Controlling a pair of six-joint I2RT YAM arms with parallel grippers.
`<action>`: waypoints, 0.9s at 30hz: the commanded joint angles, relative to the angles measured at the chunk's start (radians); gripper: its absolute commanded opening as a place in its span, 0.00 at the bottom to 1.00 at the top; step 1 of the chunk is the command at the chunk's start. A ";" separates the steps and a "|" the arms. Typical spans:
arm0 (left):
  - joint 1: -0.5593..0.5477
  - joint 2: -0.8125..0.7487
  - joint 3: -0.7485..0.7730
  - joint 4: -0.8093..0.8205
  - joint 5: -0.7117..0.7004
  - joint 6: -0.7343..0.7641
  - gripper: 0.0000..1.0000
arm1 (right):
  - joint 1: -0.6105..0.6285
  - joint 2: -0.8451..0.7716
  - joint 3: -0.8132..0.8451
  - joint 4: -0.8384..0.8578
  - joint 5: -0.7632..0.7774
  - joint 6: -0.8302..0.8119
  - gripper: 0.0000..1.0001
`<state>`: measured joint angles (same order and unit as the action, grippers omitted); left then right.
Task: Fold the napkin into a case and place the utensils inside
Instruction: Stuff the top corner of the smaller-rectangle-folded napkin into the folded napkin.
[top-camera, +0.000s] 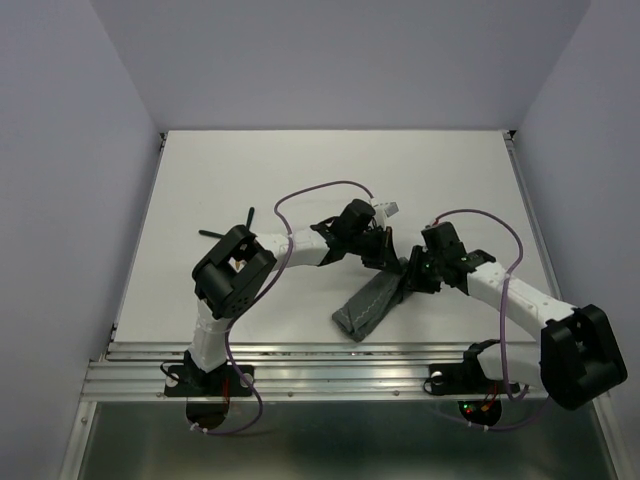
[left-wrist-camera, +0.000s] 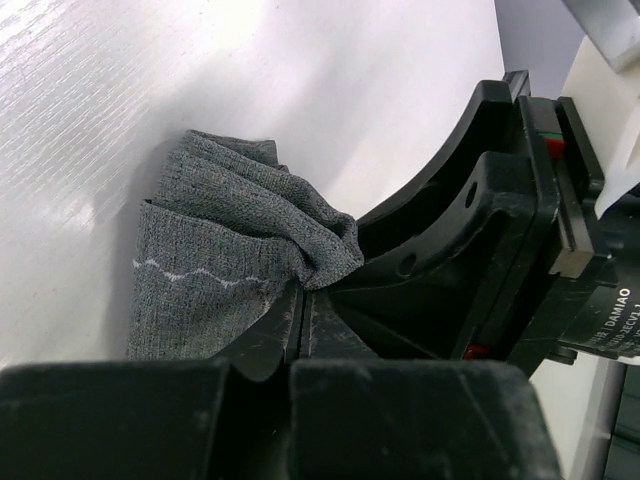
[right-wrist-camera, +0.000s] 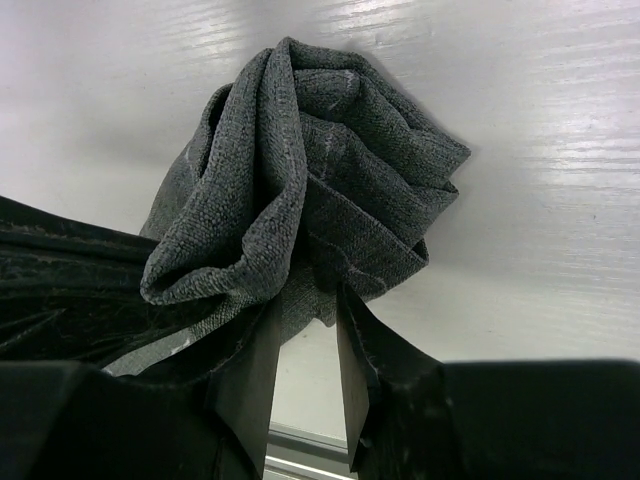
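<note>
Grey-green cloth case (top-camera: 370, 305) bunches up: left gripper (left-wrist-camera: 303, 300) clamped on its end, right gripper (right-wrist-camera: 305, 312) with jaws apart, possibly inside its mouth; tugging may unfold it.

One napkin (top-camera: 368, 305), two pincers, left pincer (left-wrist-camera: 303, 300), right pincer (right-wrist-camera: 308, 305)

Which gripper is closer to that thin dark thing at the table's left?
The left gripper. It pinches the napkin's far end, right of the dark thing; the right gripper is at that end too, farther right.
</note>
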<state>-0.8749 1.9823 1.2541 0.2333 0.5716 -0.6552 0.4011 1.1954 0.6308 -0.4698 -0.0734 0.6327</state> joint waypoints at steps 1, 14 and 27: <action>0.001 -0.054 -0.012 0.052 0.020 -0.004 0.00 | 0.018 0.018 0.018 0.069 0.044 0.010 0.34; 0.001 -0.053 -0.015 0.054 0.025 -0.011 0.00 | 0.047 0.095 0.013 0.100 0.159 0.032 0.25; 0.002 -0.050 -0.022 0.057 0.025 -0.015 0.00 | 0.047 0.038 0.024 0.063 0.195 0.036 0.01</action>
<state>-0.8749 1.9823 1.2495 0.2440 0.5751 -0.6704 0.4400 1.2858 0.6308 -0.4114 0.0853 0.6621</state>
